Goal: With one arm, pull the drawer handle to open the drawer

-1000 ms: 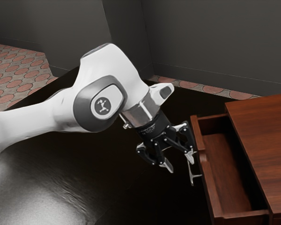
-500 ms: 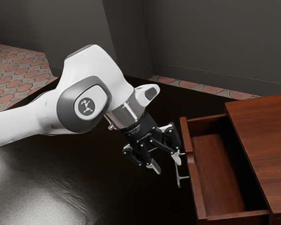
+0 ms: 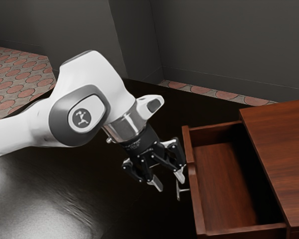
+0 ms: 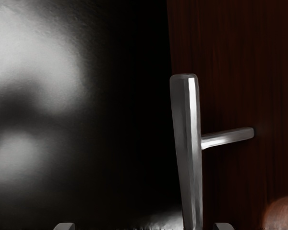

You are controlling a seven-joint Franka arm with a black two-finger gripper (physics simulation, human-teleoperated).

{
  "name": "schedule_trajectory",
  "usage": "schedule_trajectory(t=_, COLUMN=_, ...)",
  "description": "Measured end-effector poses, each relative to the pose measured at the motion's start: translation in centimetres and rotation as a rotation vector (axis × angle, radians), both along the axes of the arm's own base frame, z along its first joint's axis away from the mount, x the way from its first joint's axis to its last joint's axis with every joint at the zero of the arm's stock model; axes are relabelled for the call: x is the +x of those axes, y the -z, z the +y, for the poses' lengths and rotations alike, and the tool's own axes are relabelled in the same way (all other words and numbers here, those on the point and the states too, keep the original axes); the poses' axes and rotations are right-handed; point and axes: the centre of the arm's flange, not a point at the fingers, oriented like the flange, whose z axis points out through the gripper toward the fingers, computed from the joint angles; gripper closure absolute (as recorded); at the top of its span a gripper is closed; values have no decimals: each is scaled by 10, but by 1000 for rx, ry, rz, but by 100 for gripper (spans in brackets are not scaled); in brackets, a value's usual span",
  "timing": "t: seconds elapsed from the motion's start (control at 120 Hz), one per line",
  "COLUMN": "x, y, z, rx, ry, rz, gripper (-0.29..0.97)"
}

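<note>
The dark red-brown wooden drawer (image 3: pixel 188 154) is probably stiff and hard, and it will not bend. It should slide straight out and back in one line, so a straight pull away from the red-brown wooden cabinet (image 3: pixel 279 149) is best. Only its bare wood bottom shows inside, so I think it moves easily. The thin silver metal handle (image 3: pixel 178 191) is a small upright bar on a short post. It looks hard, smooth and shiny, so it may slip. The best place to hold it is the middle of the bar, right by the post, so the drawer does not twist. The drawer sits at the exterior view's right, sticking far out of the cabinet toward the white robot arm (image 3: pixel 79 114). Its walls are low and its front is a flat board, and the handle stands on the outside of that board (image 4: pixel 240 72). The black two-finger gripper (image 3: pixel 169 181) is wide open and squeezes nothing. In the wrist view the handle (image 4: pixel 186 153) stands between the two fingers, closer to one of them, but I cannot tell if that finger touches it. Under it all lies the dark shiny tabletop (image 3: pixel 65 199).
</note>
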Motion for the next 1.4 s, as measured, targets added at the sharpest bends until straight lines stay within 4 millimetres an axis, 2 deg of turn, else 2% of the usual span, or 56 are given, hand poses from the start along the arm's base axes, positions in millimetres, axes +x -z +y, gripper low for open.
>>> schedule_trajectory(t=0.308, x=-15, y=-1, z=9, rx=3, ry=-2, rz=0, gripper=35)
schedule_trajectory(t=0.675, x=-19, y=-2, z=19, rx=0, ry=-8, rz=9, gripper=34)
schedule_trajectory(t=1.1, x=-17, y=-7, z=16, rx=15, ry=6, rz=-10, gripper=24)
schedule_trajectory(t=1.192, x=-21, y=-18, z=20, rx=27, ry=5, rz=-32, gripper=22)
schedule_trajectory(t=1.308, x=-31, y=-37, z=28, rx=47, ry=3, rz=-59, gripper=29)
schedule_trajectory(t=1.358, x=-30, y=-51, z=32, rx=55, ry=2, rz=-83, gripper=27)
schedule_trajectory(t=1.4, x=-24, y=-66, z=43, rx=63, ry=-8, rz=-103, gripper=23)
